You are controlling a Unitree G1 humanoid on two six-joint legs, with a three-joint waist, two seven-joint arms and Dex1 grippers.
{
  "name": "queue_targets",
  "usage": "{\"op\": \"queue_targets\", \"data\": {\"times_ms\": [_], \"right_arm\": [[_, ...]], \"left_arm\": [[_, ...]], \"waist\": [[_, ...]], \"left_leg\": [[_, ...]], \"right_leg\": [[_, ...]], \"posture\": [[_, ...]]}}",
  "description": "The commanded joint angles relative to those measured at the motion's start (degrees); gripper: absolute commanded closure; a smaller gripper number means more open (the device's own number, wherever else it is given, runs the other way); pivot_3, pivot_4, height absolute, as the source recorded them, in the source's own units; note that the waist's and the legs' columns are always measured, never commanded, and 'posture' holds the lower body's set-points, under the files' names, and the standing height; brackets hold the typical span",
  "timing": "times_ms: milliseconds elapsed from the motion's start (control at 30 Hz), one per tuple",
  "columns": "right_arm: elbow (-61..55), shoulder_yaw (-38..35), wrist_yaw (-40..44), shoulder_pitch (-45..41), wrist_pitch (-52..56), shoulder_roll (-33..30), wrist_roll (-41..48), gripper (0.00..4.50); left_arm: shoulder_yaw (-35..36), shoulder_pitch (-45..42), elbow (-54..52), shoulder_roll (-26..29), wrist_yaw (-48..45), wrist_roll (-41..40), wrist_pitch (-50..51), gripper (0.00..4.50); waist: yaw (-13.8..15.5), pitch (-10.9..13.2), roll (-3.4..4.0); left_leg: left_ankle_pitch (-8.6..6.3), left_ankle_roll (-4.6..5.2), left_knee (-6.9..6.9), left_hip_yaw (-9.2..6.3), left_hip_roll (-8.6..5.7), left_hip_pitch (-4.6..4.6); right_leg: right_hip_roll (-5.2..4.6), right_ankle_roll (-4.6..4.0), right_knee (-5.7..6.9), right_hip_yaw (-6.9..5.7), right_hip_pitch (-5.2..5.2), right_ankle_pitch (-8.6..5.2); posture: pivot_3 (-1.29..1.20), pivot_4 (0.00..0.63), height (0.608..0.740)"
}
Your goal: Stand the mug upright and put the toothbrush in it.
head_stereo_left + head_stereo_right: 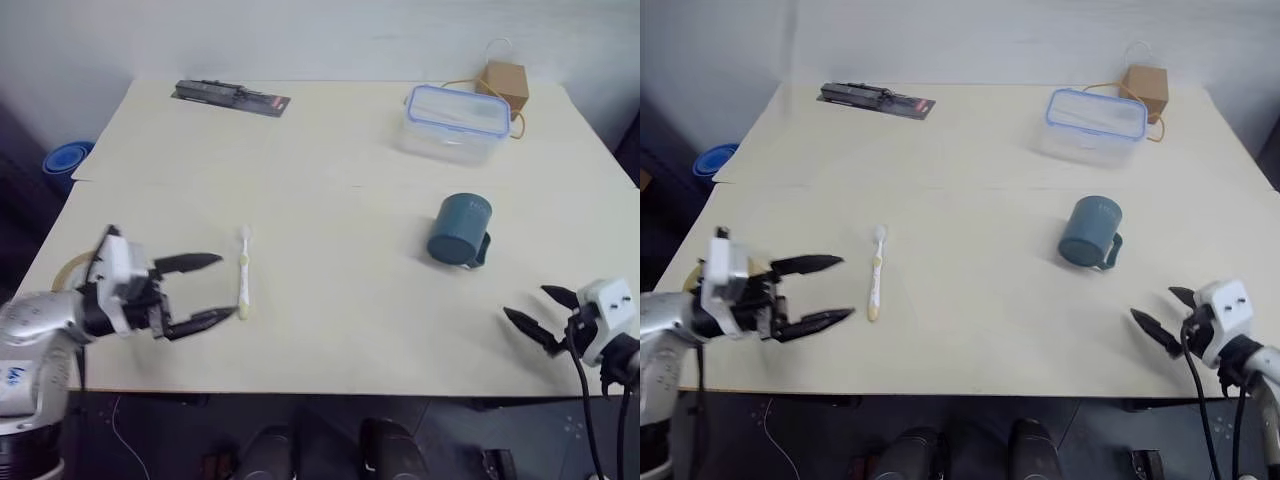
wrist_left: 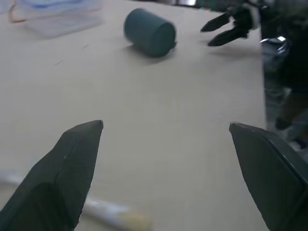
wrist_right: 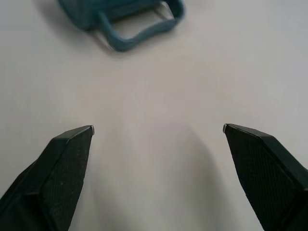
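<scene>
Teal mug [image 1: 460, 230] lies tipped on our counter [image 1: 340, 300]; toothbrush [image 1: 243, 272] lies flat, well apart. Our left claw [image 1: 205, 291] and right claw [image 1: 532, 312] gape wide, holding nothing, so we judge both steps remain.

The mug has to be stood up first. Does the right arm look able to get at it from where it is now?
Probably yes. The mug lies on its side with bare table between it and the right gripper, whose jaws are open and empty; nothing stands in between.
</scene>
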Motion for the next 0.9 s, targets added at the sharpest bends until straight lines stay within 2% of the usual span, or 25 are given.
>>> {"op": "queue_targets", "data": {"times_ms": [33,133,233,467,600,700,900], "right_arm": [[-4.7,0.4,-3.1,-7.0,18.3,-4.7,6.5,0.00],[-1.5,2.7,-6.5,-17.4,32.3,-7.8,8.5,0.00],[2.8,5.3,-10.1,-26.1,39.4,-8.2,6.7,0.00],[11.9,16.1,-15.4,-40.4,42.8,-5.5,-0.9,0.00],[18.0,21.1,-12.6,-45.0,42.2,-5.0,-3.4,0.00],[20.7,24.7,-10.2,-47.8,44.6,-4.1,-4.1,0.50],[26.3,27.6,-8.5,-51.0,43.8,-1.0,-6.6,2.45]], "left_arm": [[0.1,0.2,-3.6,-0.1,1.1,-4.0,-0.5,0.04],[-1.3,0.8,-4.7,-0.3,2.4,-4.3,-0.8,0.04],[-2.2,1.1,-5.4,-0.5,3.9,-4.1,-1.4,0.04],[-3.8,3.1,-9.1,-1.4,7.3,-4.6,-2.4,0.04],[-4.5,3.5,-11.4,-1.7,9.4,-4.9,-2.3,0.04],[-4.7,3.6,-12.0,-1.8,10.5,-5.0,-2.6,0.00],[-5.6,3.5,-11.9,-1.7,11.1,-4.8,-3.6,0.00]], "waist": [[-0.2,0.0,0.01],[-0.2,0.0,0.01],[0.0,0.0,0.00],[-0.1,0.0,0.00],[-0.1,0.0,0.00],[-0.2,0.0,0.00],[-0.3,0.0,0.00]], "left_leg": [[0.01,-0.01,0.01,-0.01,0.02,0.01],[0.01,0.04,0.02,-0.06,-0.05,-0.01],[0.00,0.07,0.03,-0.17,-0.08,-0.07],[-0.04,0.13,0.02,-0.24,-0.17,-0.29],[-0.03,0.13,0.03,-0.22,-0.17,-0.31],[-0.03,0.14,0.04,-0.21,-0.16,-0.32],[-0.03,0.13,0.05,-0.20,-0.14,-0.31]], "right_leg": [[0.02,0.00,0.02,0.00,0.00,0.00],[-0.08,0.00,0.03,0.00,0.01,0.00],[-0.10,0.00,-0.02,-0.01,0.02,0.00],[-0.11,0.00,-0.18,-0.18,-0.08,0.00],[-0.10,0.01,-0.19,-0.22,-0.08,0.01],[-0.08,0.02,-0.20,-0.22,-0.08,0.01],[-0.05,0.02,-0.18,-0.23,-0.08,0.01]], "posture": [[0.00,0.150,0.740],[0.00,0.150,0.740],[0.00,0.150,0.740],[0.00,0.150,0.740],[0.00,0.150,0.740],[0.00,0.150,0.740],[0.00,0.150,0.740]]}}
